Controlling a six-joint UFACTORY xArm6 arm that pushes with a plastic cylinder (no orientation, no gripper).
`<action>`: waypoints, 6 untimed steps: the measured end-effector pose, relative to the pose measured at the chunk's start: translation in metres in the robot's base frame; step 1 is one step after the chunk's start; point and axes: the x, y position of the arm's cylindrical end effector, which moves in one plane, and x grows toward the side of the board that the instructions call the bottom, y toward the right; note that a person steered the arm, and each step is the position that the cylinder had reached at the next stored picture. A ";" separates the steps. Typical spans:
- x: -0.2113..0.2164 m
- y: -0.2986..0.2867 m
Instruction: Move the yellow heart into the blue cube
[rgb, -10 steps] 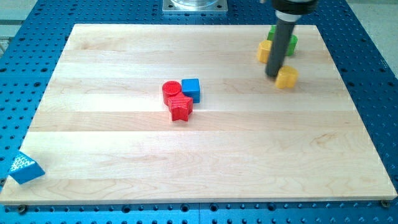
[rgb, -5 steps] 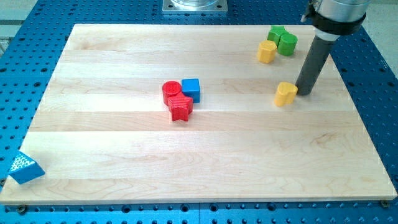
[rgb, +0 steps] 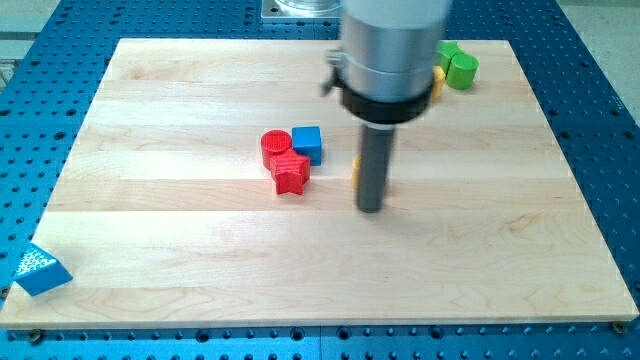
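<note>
Dark rod tip (rgb: 371, 208), no gripper, sits mid-frame, mostly hiding small yellow heart block (rgb: 357, 171); small blue cube block (rgb: 308, 143) lies left, apart.

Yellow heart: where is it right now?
The yellow heart sits mid-board, mostly hidden behind my rod, right of the blue cube; my tip is just below it.

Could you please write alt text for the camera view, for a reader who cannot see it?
My tip rests mid-board, the rod almost hiding the yellow heart, of which only a sliver shows. The blue cube sits toward the view's left, touching a red cylinder and red star; green blocks lie at the top right.
</note>
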 end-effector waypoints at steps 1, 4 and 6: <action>-0.037 0.034; -0.034 0.017; -0.038 -0.009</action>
